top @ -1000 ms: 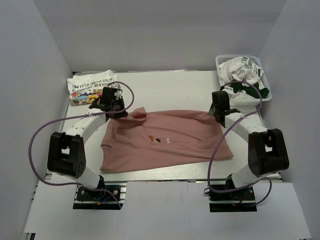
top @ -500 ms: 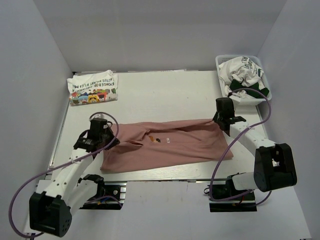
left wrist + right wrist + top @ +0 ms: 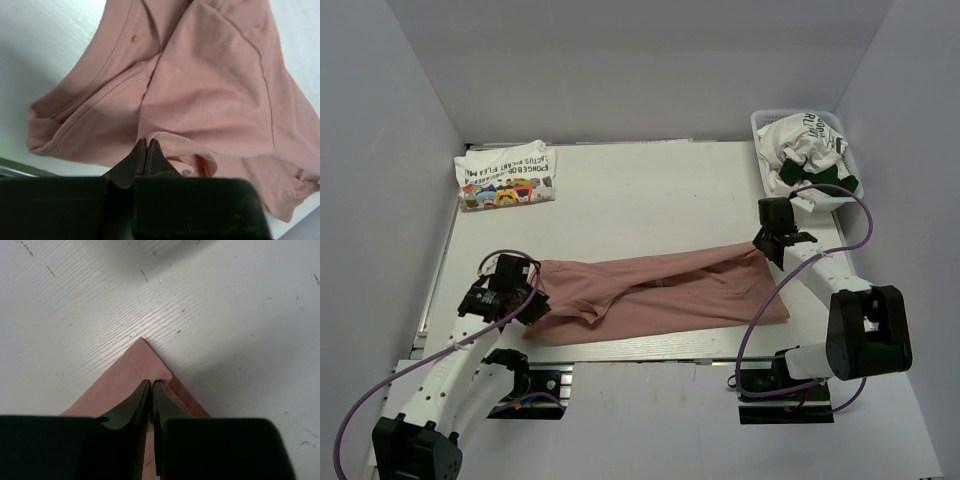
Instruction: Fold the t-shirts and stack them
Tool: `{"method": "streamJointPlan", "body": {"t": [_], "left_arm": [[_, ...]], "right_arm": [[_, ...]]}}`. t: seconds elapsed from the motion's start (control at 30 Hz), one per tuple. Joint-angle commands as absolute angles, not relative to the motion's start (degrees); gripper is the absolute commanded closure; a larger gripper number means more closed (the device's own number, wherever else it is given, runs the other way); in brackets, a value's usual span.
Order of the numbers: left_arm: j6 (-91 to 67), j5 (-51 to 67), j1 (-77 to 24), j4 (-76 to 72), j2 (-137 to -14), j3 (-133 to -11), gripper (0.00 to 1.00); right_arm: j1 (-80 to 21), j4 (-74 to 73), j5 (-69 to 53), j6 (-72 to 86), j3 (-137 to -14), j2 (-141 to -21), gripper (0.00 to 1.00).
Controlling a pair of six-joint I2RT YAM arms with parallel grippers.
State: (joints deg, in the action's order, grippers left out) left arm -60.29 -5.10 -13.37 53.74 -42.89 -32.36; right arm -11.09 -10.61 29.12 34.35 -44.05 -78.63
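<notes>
The left gripper (image 3: pixel 146 150) is closed tight, pinching a rolled hem of the dusty-pink t-shirt (image 3: pixel 670 295) at the garment's left end; the right gripper (image 3: pixel 150 387) has its jaws almost together with a thin slit between them, tips set on the shirt's folded right corner, and whether cloth is pinched there cannot be told; the shirt lies drawn out in a long, rumpled band between the two across the near part of the table (image 3: pixel 650 190); a folded white tee (image 3: pixel 505 178) with a cartoon print rests at the far left; white and green tees (image 3: pixel 798 140) fill the basket (image 3: pixel 757 125) at the far right.
</notes>
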Motion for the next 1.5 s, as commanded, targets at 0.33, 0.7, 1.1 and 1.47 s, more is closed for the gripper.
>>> {"method": "streamJointPlan", "body": {"t": [0.33, 0.7, 1.1, 1.47], "left_arm": [[-61.01, -6.94, -13.54, 61.36, -42.1, -39.89, 0.01], [-50.02, 13.59, -14.15, 27.63, -65.63, -39.29, 0.01], [-46.93, 3.87, -14.15, 21.53, -99.02, -51.93, 0.01], [-42.01, 5.09, -14.15, 34.16, -144.36, -119.99, 0.01]], "right_arm": [[-10.37, -19.42, 32.79, 41.15, -45.0, -74.27, 0.1], [-12.22, -1.49, 1.15, 32.16, -39.9, -74.87, 0.1], [-13.44, -3.16, -1.67, 36.3, -32.18, -81.05, 0.1], [-37.48, -14.73, -6.59, 39.47, -25.31, -72.59, 0.1]]}}
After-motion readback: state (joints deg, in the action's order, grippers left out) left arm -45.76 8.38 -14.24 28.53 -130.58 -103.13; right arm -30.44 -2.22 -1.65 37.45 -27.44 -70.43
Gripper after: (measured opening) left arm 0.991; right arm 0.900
